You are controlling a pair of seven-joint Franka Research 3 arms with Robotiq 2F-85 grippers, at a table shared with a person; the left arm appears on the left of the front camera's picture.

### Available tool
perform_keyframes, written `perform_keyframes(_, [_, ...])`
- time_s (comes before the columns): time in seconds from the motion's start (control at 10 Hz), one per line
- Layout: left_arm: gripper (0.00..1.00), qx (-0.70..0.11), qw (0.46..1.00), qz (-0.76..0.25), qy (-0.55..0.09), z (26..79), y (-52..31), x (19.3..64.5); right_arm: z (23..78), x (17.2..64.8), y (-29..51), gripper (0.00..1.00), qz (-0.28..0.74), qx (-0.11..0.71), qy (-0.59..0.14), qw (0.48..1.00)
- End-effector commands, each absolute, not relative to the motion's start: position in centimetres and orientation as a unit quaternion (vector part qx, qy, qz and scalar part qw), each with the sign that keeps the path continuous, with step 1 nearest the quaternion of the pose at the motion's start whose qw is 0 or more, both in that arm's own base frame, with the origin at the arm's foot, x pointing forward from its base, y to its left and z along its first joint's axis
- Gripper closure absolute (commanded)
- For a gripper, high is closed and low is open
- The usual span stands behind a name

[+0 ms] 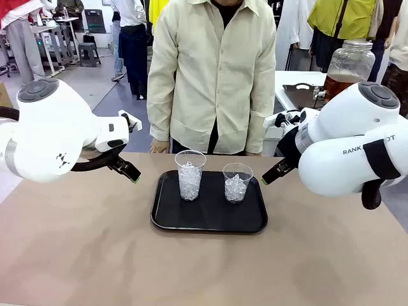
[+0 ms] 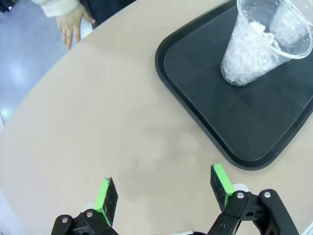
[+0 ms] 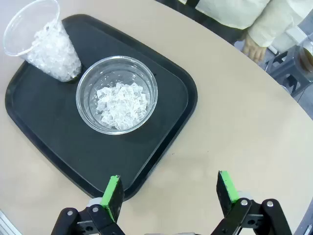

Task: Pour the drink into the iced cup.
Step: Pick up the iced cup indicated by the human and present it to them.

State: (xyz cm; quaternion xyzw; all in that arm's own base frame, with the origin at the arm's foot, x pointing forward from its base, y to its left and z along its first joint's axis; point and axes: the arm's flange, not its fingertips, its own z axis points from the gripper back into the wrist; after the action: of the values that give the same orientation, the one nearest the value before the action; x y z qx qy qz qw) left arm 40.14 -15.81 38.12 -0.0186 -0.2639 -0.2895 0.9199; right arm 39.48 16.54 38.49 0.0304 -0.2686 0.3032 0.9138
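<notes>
Two clear iced cups stand on a black tray (image 1: 167,220): a taller one (image 1: 190,175) on the left and a shorter one (image 1: 237,183) on the right. The drink, an amber liquid, sits in a large clear jar (image 1: 346,69) on a table behind the person's left side. My left gripper (image 1: 131,173) hovers left of the tray, open and empty. In the left wrist view that gripper (image 2: 164,193) hangs over bare table near the taller cup (image 2: 259,49). My right gripper (image 1: 271,176) is open right of the tray; the right wrist view shows it (image 3: 168,193) above the tray's edge (image 3: 188,105), near the shorter cup (image 3: 117,95).
A person in a cream shirt (image 1: 213,70) stands at the far edge with a hand (image 2: 73,27) resting on the table. The brown tabletop (image 1: 204,268) is bare in front of the tray. Other people and tables are farther back.
</notes>
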Motion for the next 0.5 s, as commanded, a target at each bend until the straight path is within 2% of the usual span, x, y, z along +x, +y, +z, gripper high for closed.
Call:
perform_keyframes(0.0, [0.00, -0.017, 0.919, -0.290, -0.267, 38.40, -15.71, 40.14, 38.61, 39.55, 16.40, 0.00, 0.302, 0.030, -0.272, 0.913])
perform_keyframes(0.4, [0.00, -0.017, 0.919, -0.290, -0.267, 38.40, -15.71, 40.14, 38.61, 39.55, 16.40, 0.00, 0.302, 0.030, -0.272, 0.913])
